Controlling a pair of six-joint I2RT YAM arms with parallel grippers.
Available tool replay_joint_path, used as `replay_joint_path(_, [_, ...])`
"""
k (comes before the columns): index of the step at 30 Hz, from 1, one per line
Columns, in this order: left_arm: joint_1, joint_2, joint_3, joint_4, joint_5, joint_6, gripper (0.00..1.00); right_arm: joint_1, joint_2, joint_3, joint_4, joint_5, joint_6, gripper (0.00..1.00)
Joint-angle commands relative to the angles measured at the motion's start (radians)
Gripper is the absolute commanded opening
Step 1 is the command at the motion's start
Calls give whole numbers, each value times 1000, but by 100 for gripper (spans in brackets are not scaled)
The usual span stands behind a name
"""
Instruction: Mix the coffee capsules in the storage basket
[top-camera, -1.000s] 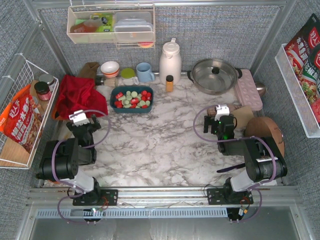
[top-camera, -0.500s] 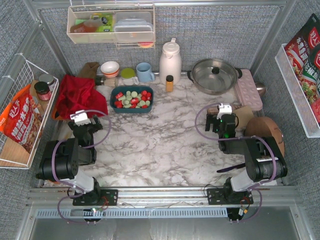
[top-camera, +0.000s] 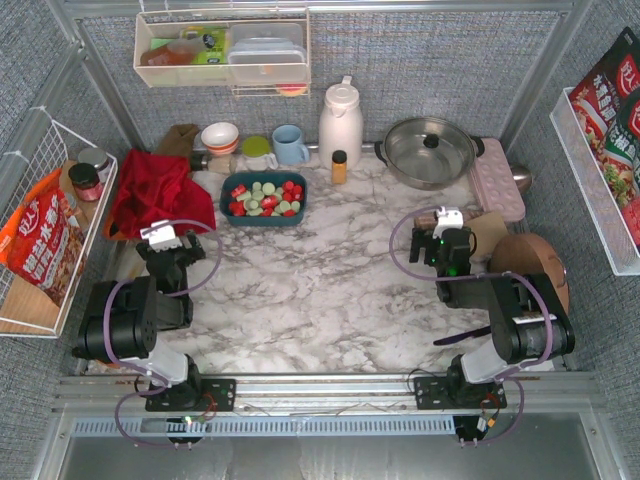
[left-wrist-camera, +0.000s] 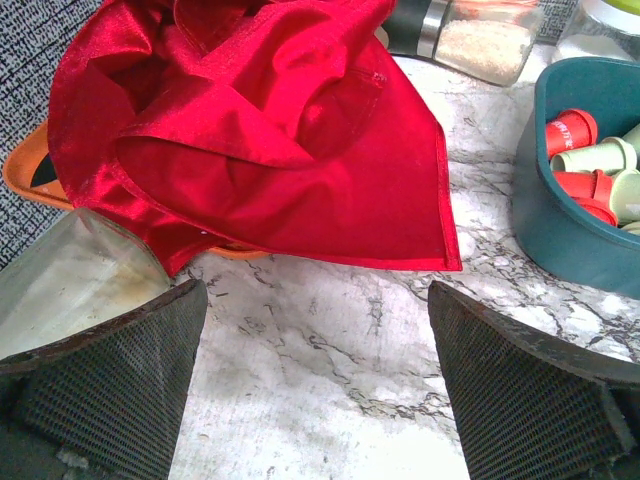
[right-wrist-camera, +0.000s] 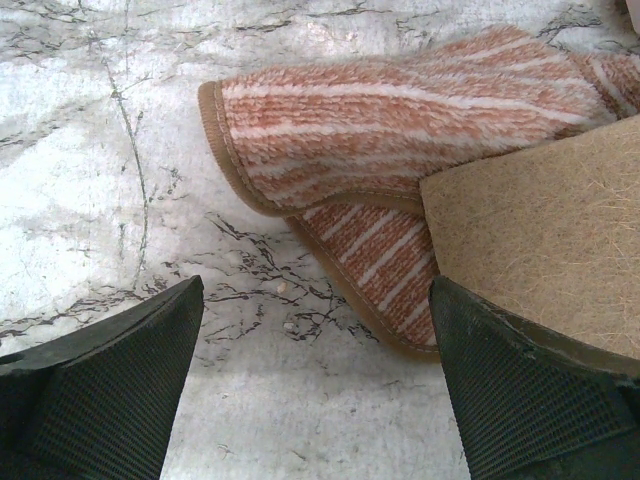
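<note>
grip: left gripper and right gripper both wide open, empty | target: red and mint-green tapered coffee capsules in dark teal low-walled plastic basket, table rear, beside red satin cloth | tip: left arm nearest; dip in, stir slowly, keep pods inside walls

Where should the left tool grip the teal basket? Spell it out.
Take the storage basket by its left short wall, coming down from above with the left tool, jaws straddling it. The wall is low, thin and upright, nearest that arm; coffee capsules crowd the inside, so bite only the rim.
</note>
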Motion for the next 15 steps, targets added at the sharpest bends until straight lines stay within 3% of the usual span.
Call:
replay_joint_path(1, [2, 3, 1, 28, 9, -6, 99, 0, 0, 8, 4, 2, 8, 99])
replay_joint_path(15, [2, 3, 0, 29, 9, -6, 99, -9, 2, 14, -7, -16, 13, 99])
